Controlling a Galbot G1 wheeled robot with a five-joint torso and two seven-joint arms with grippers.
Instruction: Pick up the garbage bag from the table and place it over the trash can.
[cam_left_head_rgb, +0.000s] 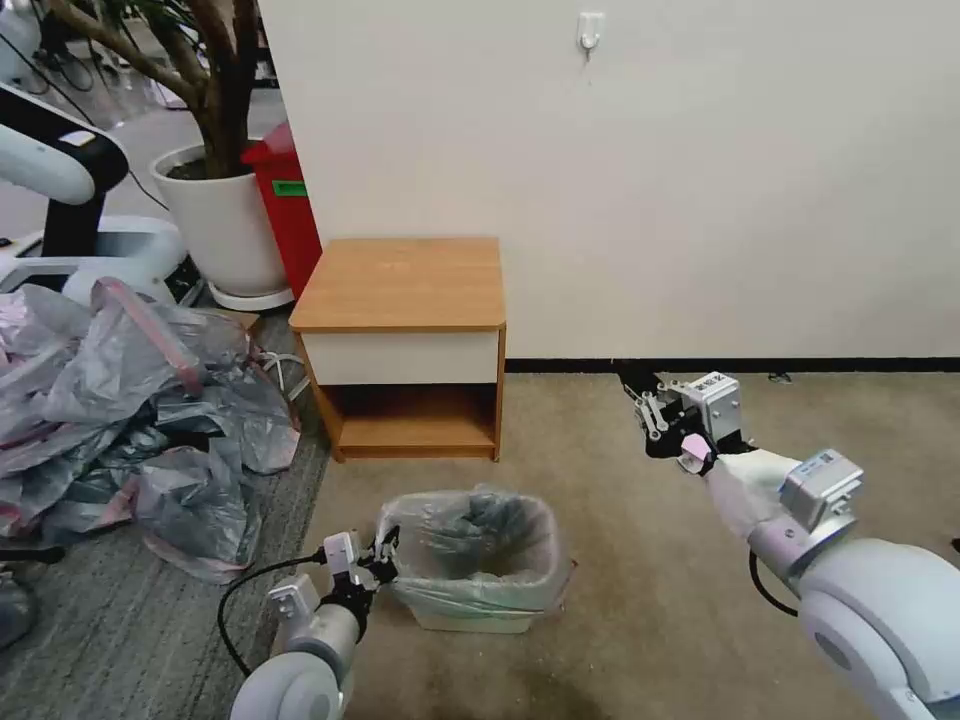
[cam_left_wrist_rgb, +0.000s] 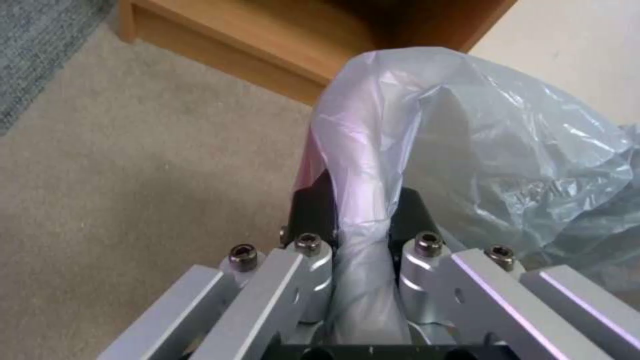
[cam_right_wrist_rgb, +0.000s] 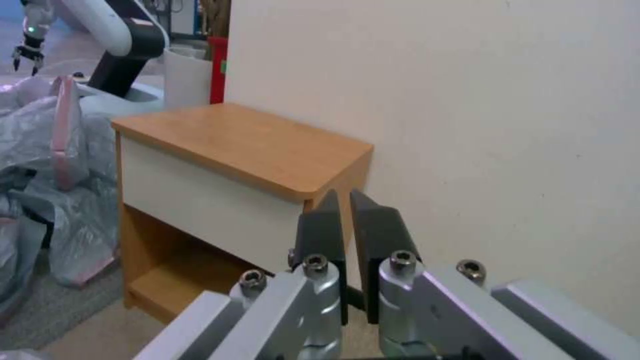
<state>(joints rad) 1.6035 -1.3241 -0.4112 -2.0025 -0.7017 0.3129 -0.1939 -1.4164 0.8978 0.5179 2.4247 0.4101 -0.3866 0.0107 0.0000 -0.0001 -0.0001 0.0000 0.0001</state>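
Garbage bag (cam_left_head_rgb: 470, 545) draped over trash can (cam_left_head_rgb: 475, 605), mouth upward; left pincer (cam_left_head_rgb: 385, 560) at 9 o'clock, clamped on rim; right pincer (cam_left_head_rgb: 640, 400) empty, nearly closed.

Heaped grey-pink bags (cam_left_head_rgb: 130, 420) on the grey rug (cam_left_head_rgb: 120, 620), white plant pot (cam_left_head_rgb: 225, 220) beside a red bin (cam_left_head_rgb: 290, 205), wall hook (cam_left_head_rgb: 590, 32) above.

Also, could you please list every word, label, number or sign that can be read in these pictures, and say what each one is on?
No text can be read.
Green label on the red bin: too blurred to read.
White tag on top of the right gripper: dark marks, too small to read.
White tag on the right arm's wrist block: blue marks, too small to read.
The table, garbage bag and wall carry no lettering.
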